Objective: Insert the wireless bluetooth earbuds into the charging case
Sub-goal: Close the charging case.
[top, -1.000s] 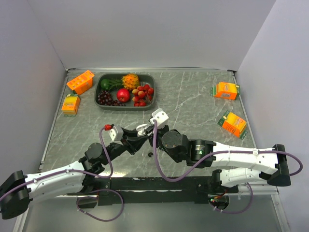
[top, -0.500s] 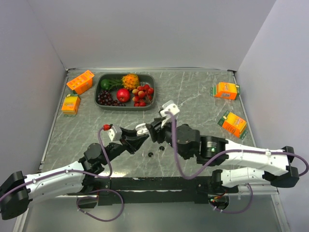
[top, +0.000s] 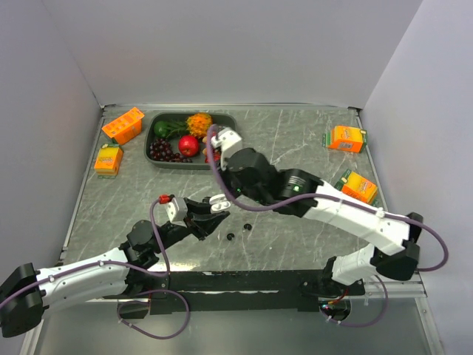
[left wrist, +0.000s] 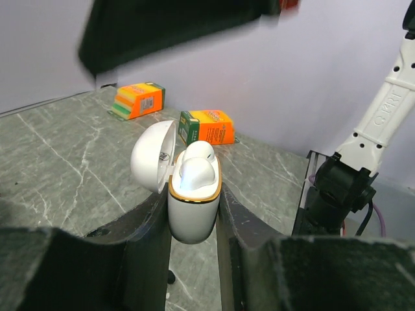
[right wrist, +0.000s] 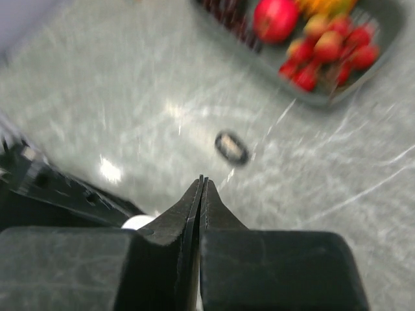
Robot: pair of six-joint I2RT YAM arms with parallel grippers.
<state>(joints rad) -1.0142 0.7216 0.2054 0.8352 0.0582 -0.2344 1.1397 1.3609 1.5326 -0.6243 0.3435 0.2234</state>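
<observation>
My left gripper (top: 215, 209) is shut on a white charging case (left wrist: 192, 201) with a gold rim and holds it upright above the table. Its lid (left wrist: 153, 163) hangs open to the left. Two white earbuds (left wrist: 193, 170) sit in the case. The case also shows in the top view (top: 219, 200). Two tiny black rings (top: 230, 237) (top: 247, 226) lie loose on the table just right of it. My right gripper (right wrist: 201, 180) is shut and empty, raised above the table between the case and the tray; it also shows in the top view (top: 225, 171).
A dark tray (top: 151, 140) of fruit stands at the back left. Orange cartons lie at the left (top: 123, 124) (top: 109, 159) and right (top: 346, 138) (top: 358, 189). A small dark oval object (right wrist: 231, 147), blurred, lies on the table below my right gripper.
My right gripper has lifted away from the case and swung back and left toward the tray. My left gripper still holds the open case in about the same place.
</observation>
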